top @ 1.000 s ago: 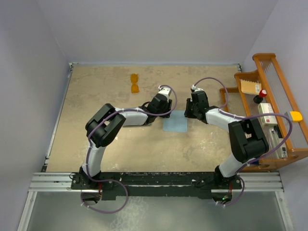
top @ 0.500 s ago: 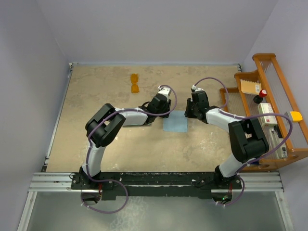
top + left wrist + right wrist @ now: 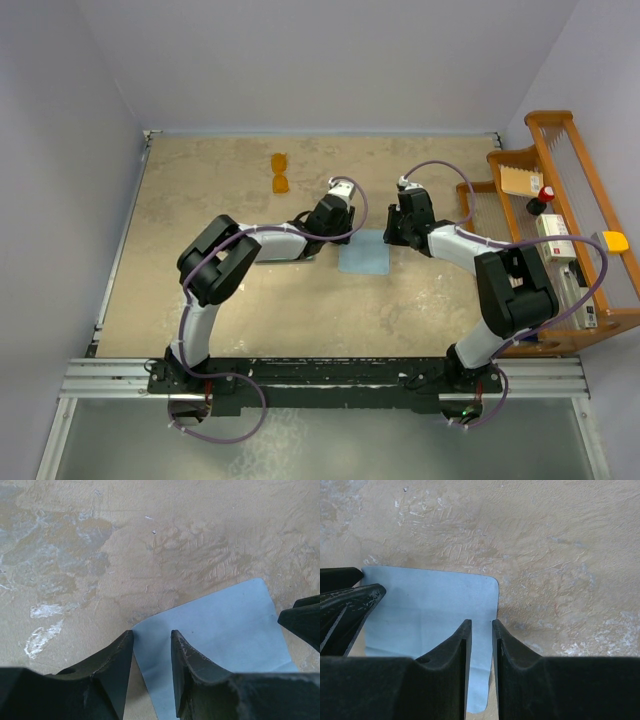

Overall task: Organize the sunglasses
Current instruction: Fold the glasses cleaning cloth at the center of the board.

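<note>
The sunglasses (image 3: 281,173), small with orange lenses, lie on the table at the back, left of centre and apart from both arms. A light blue cloth (image 3: 365,255) lies flat mid-table. My left gripper (image 3: 343,237) is low over the cloth's (image 3: 215,630) far-left corner, and the left gripper (image 3: 152,640) is open, with a gap between its fingers and the corner under that gap. My right gripper (image 3: 388,238) straddles the cloth's (image 3: 425,605) right edge. The right gripper (image 3: 481,627) is open by a narrow slit, with the cloth flat beneath.
A wooden rack (image 3: 560,230) with small items stands along the table's right side. Each wrist view shows the other gripper's dark fingers, the right arm's fingers (image 3: 302,617) and the left arm's fingers (image 3: 350,605), close across the cloth. Walls bound the table at the back and left.
Both arms hold their places in the top view. The left jaws have drawn a little closer together.
</note>
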You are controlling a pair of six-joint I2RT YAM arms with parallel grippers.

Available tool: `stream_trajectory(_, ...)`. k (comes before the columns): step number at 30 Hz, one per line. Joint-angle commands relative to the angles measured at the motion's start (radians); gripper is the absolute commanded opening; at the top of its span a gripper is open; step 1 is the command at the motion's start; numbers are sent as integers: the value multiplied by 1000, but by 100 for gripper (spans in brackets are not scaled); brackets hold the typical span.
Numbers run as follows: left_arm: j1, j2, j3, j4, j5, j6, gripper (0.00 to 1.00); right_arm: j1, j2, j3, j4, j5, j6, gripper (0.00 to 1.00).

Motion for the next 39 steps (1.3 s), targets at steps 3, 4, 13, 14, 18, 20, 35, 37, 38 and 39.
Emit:
stream_trajectory(3, 15, 10, 31, -40, -28, 28, 32, -5, -3, 20, 17, 1, 6, 25)
stream_trajectory(4, 16, 10, 31, -41, -22, 32, 30, -5, -3, 20, 17, 1, 6, 25)
stream_trajectory(13, 16, 19, 36, -33, 29, 23, 23, -5, -5, 21, 16, 7, 5, 25)
stream_trajectory(14, 15, 22, 35, -34, 35, 23, 19, -4, -4, 21, 16, 7, 5, 25)
stream_trajectory(18, 16, 26, 36, -39, 45, 18, 18, -5, -2, 21, 15, 8, 6, 25)
stream_trajectory(20, 16, 26, 34, -41, 45, 17, 15, -4, -4, 21, 14, 10, 6, 25)
stream_trajectory(35, 16, 19, 37, -61, 4, 16, 0, -8, 18, 37, 16, 31, 10, 21)
stream_trajectory(37, 16, 17, 35, -60, 6, 17, 0, -13, 35, 38, 14, 27, 8, 22)
stream_trajectory(38, 16, 17, 33, -59, 8, 17, 0, -15, 42, 63, 14, 25, 6, 22)
stream_trajectory(39, 16, 16, 33, -59, 9, 18, 0, -17, 49, 75, 14, 25, 6, 23)
